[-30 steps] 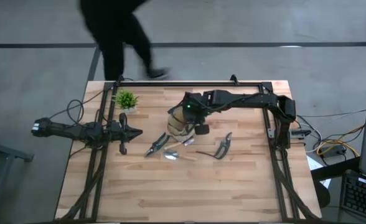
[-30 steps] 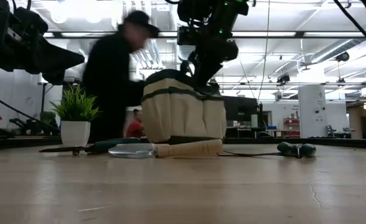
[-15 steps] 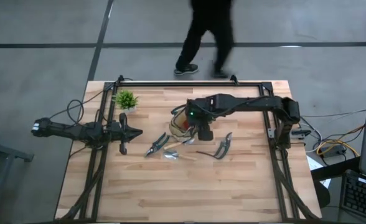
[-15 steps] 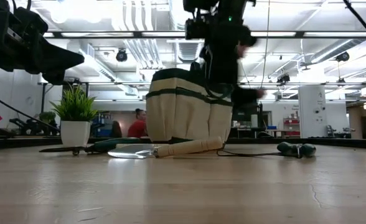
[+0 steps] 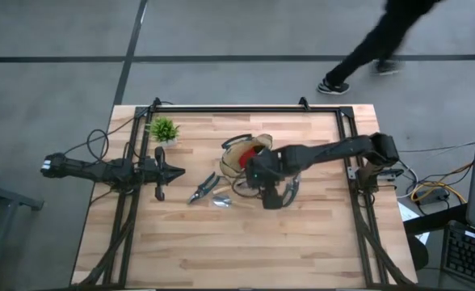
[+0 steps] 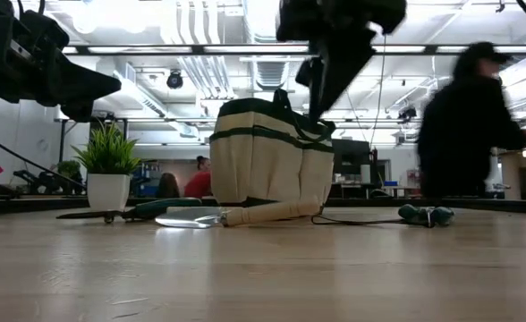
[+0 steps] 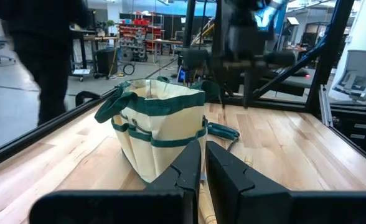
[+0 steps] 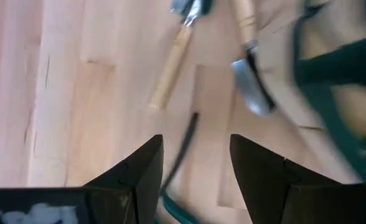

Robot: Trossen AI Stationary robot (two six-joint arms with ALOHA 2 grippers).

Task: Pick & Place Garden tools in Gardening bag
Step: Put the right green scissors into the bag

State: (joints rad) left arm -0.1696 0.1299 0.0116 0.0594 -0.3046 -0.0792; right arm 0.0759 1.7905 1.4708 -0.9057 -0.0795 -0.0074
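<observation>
- Garden tools are seen lying on the table (image 5: 221, 250) around the gardening bag (image 5: 236, 155), which stands near the middle of the high view, slightly above centre; something red shows inside it, though what it is cannot be told.
- Just below and right of the bag, the right gripper (image 5: 271, 196) is held over the table with its fingers spread and nothing between them; in the right wrist view the two dark fingers (image 8: 133, 180) stand apart over wood and part of the dark-handled pruner.
- The nearest tool is judged to be the dark-handled pruner (image 5: 291, 187), lying just right of the right gripper, almost under the arm; its long axis appears to run from upper right to lower left, but much of it is hidden.
- A wooden-handled trowel (image 5: 228, 201) lies just left of that gripper, its long axis running roughly left to right; in the low view its pale handle (image 6: 272, 213) points right and its blade left.
- A second pruner (image 5: 203, 187) lies further left, slanted from upper right to lower left.
- The left gripper (image 5: 161, 172) is parked at centre left, fingers pressed together and empty, pointing toward the bag.
- The right arm is judged the nearer to every tool except the second pruner, which is nearer to the left arm.
- A person is seen walking beyond the table at upper right.
</observation>
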